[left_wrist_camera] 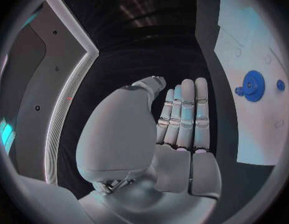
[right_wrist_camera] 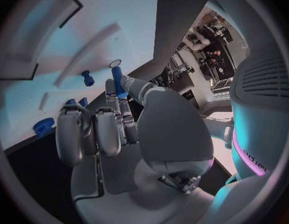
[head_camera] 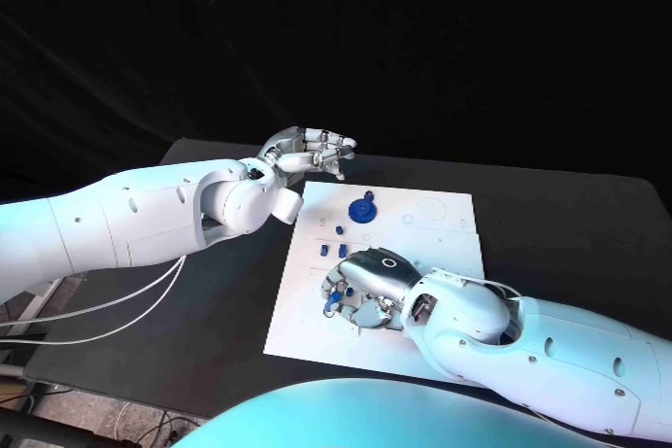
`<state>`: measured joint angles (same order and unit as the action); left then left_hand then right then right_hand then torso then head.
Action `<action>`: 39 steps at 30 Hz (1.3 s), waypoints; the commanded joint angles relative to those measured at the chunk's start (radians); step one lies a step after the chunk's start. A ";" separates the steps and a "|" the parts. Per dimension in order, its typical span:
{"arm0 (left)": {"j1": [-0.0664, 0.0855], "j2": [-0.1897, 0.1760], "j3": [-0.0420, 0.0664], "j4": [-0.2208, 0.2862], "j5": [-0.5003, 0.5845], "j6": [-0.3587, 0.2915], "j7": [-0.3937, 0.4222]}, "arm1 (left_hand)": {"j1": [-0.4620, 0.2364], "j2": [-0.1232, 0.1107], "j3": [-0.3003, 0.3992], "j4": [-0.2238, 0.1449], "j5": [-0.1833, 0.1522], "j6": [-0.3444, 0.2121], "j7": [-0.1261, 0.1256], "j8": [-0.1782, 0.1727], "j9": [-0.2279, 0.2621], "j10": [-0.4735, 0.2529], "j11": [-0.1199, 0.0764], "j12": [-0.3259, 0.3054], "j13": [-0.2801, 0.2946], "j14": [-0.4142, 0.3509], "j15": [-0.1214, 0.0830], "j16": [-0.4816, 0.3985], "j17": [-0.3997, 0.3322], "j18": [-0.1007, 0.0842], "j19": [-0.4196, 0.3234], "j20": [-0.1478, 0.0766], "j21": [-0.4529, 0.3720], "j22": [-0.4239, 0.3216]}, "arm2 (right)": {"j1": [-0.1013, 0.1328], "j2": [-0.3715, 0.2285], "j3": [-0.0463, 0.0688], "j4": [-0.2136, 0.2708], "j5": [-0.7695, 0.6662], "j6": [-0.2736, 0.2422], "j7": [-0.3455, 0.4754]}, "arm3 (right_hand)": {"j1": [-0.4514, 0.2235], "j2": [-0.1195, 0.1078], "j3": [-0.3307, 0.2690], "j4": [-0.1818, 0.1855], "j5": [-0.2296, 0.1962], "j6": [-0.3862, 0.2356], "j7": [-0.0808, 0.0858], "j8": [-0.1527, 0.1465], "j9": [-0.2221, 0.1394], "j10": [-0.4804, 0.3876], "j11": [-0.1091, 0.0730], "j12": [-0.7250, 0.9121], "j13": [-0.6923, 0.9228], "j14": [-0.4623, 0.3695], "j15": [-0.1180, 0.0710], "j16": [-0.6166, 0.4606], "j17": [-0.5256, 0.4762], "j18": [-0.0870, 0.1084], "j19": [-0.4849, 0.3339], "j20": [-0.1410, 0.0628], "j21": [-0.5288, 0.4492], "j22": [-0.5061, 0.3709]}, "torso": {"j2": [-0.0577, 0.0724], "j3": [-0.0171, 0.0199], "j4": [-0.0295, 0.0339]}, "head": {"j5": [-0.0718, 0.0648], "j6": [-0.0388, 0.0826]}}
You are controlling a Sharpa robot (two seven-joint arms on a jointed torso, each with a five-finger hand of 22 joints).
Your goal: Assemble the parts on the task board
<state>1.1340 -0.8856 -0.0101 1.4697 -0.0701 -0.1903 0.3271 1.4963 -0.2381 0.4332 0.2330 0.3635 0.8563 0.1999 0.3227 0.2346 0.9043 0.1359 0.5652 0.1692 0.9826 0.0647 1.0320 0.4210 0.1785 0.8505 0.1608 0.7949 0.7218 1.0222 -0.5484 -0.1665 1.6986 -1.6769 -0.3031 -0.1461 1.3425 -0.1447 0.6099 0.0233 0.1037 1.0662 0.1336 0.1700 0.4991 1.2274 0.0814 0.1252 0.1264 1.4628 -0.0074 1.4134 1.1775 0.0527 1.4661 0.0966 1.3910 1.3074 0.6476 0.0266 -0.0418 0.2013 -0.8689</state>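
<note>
The white task board (head_camera: 437, 236) lies in the middle of the black table. A blue gear (head_camera: 363, 210) (left_wrist_camera: 252, 86) stands near its far edge, with small blue pegs (head_camera: 332, 247) a little nearer. My right hand (head_camera: 367, 288) is well above the board's near half and pinches a blue peg (right_wrist_camera: 118, 79) between thumb and a finger. More blue parts (head_camera: 333, 299) lie below its fingers. My left hand (head_camera: 311, 153) hovers beyond the board's far left corner, fingers straight and side by side (left_wrist_camera: 184, 115), holding nothing.
Cables (head_camera: 98, 322) hang off the table's left edge under my left arm. Bare black table (head_camera: 574, 224) stretches right of the board. Printed outlines and small holes (head_camera: 427, 210) mark the board's far right part. Another small blue piece (left_wrist_camera: 280, 84) sits beside the gear.
</note>
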 commanded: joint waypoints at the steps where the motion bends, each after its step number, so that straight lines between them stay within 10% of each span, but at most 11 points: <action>1: 0.001 0.002 0.001 0.002 0.006 0.016 0.005 | 0.004 0.009 -0.002 -0.003 0.002 -0.005 0.001 0.002 -0.001 -0.007 -0.002 0.004 0.002 -0.004 0.000 -0.004 -0.001 0.004 0.007 0.002 -0.005 -0.002 | -0.002 -0.001 -0.001 -0.001 -0.022 0.051 0.001 | 0.008 0.004 -0.001 -0.005 0.006 0.001 0.002 0.003 0.002 0.016 -0.016 0.000 0.001 0.034 -0.005 0.001 -0.001 -0.013 0.029 -0.006 -0.004 0.196 | 0.000 0.0004 0.0000 | 0.001 -0.001; 33: 0.001 0.000 0.001 0.002 0.006 0.015 0.004 | 0.004 0.010 -0.003 -0.003 0.002 -0.006 0.001 0.004 -0.001 -0.008 -0.002 0.007 0.002 -0.004 0.000 -0.004 -0.002 0.004 0.008 0.002 -0.006 -0.002 | -0.012 0.025 -0.008 -0.023 -0.071 0.081 -0.029 | 0.003 0.003 -0.002 -0.005 0.006 -0.001 0.002 0.004 0.003 0.017 -0.015 -0.002 0.002 0.034 -0.004 0.000 -0.003 -0.013 0.028 -0.005 -0.006 0.196 | 0.000 -0.0007 0.0002 | 0.005 -0.004; 39: 0.001 0.000 0.001 0.001 0.006 0.015 0.003 | 0.004 0.010 -0.003 -0.003 0.002 -0.006 0.001 0.004 -0.001 -0.008 -0.002 0.007 0.002 -0.004 0.000 -0.004 -0.002 0.004 0.008 0.002 -0.006 -0.002 | -0.012 0.028 -0.008 -0.023 -0.076 0.084 -0.033 | -0.035 -0.032 -0.018 0.002 0.032 -0.051 0.018 -0.022 -0.007 0.005 -0.004 -0.018 0.003 0.033 0.006 0.000 -0.005 -0.012 0.024 0.001 -0.014 0.194 | 0.000 -0.0005 -0.0006 | 0.004 -0.004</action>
<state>1.1341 -0.8867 -0.0101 1.4697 -0.0693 -0.1896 0.3253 1.4963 -0.2381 0.4333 0.2330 0.3635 0.8563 0.1999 0.3227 0.2346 0.9043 0.1358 0.5689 0.1702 0.9826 0.0647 1.0320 0.4202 0.1784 0.8506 0.1609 0.7949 0.7212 1.0149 -0.5223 -0.1704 1.6779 -1.7337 -0.2517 -0.1659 1.3250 -0.1623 0.5969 0.0247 0.1304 1.0300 0.1534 0.1594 0.5007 1.2348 0.0820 0.1101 0.1314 1.4634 -0.0068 1.4133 1.1731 0.0531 1.4661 0.0967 1.3795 1.3079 0.6480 0.0260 -0.0418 0.2059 -0.8728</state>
